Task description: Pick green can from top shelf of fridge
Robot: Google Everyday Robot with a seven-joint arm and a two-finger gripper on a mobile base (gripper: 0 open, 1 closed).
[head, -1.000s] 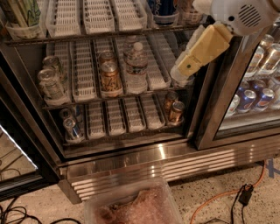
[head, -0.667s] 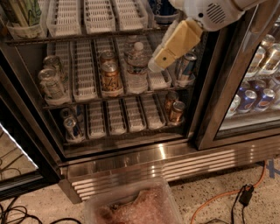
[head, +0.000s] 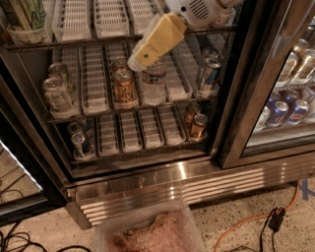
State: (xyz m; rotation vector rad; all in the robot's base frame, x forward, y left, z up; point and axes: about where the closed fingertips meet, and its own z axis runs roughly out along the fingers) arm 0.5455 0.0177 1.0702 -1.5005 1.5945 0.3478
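The green can [head: 23, 13], green with pale streaks, stands at the far left of the top shelf [head: 98, 41], cut off by the top edge of the view. The shelf's white slotted trays [head: 74, 19] run back from the rack's front bar. My gripper [head: 141, 58], yellowish with a white wrist above it, hangs in front of the fridge [head: 197, 184] just below the top shelf's front bar. It points down and left, about mid-width, well to the right of the green can and apart from it.
The middle shelf holds silvery cans [head: 56, 93], an orange-brown can [head: 124, 87], a water bottle [head: 155, 84] and a blue can [head: 209, 74]. Lower shelf: more cans [head: 197, 123]. A closed door at the right shows blue cans [head: 285, 110]. On the floor are a plastic bin [head: 147, 231] and an orange cable [head: 256, 221].
My gripper has swung left across the fridge front, from the right side of the middle shelf to about mid-width. The cans have not moved.
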